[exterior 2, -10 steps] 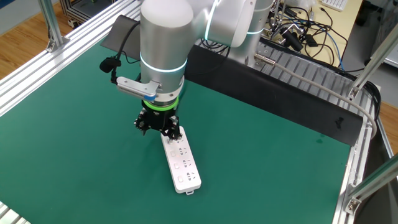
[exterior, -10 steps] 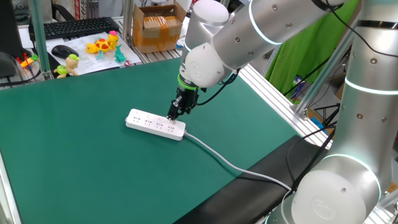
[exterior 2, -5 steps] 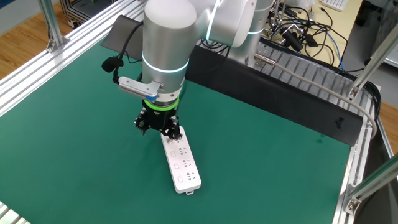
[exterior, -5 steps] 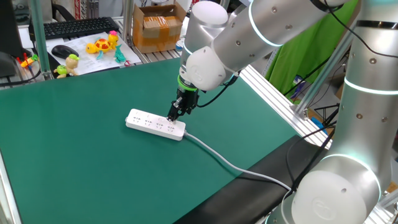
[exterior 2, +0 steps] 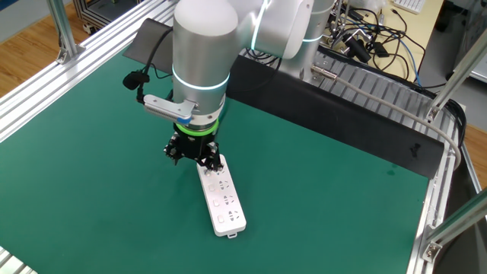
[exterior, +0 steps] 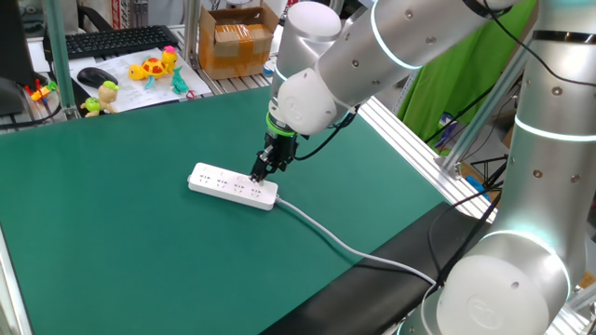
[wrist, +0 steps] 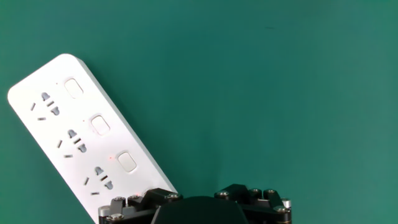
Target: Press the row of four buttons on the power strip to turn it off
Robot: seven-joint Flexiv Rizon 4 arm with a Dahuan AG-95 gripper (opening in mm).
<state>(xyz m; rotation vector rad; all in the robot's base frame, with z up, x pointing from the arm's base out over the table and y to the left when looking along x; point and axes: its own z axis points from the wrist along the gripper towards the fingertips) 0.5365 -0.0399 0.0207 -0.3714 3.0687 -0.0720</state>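
Because flat on the green mat:
Power strip (exterior: pixel 233 184): centre-left of one fixed view, sockets upward, easy to push from above.
Buttons (wrist: pixel 127 162): three visible in hand view, left half; fourth hidden under hand.
Gripper (exterior: pixel 258 172): above cable end, probably aiming at hidden button; fingers spread wide, holding nothing.
Cable (exterior: pixel 345 244): toward lower right.

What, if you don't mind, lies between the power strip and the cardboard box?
In one fixed view, only bare green mat and the table's aluminium edge separate the power strip from the cardboard box.
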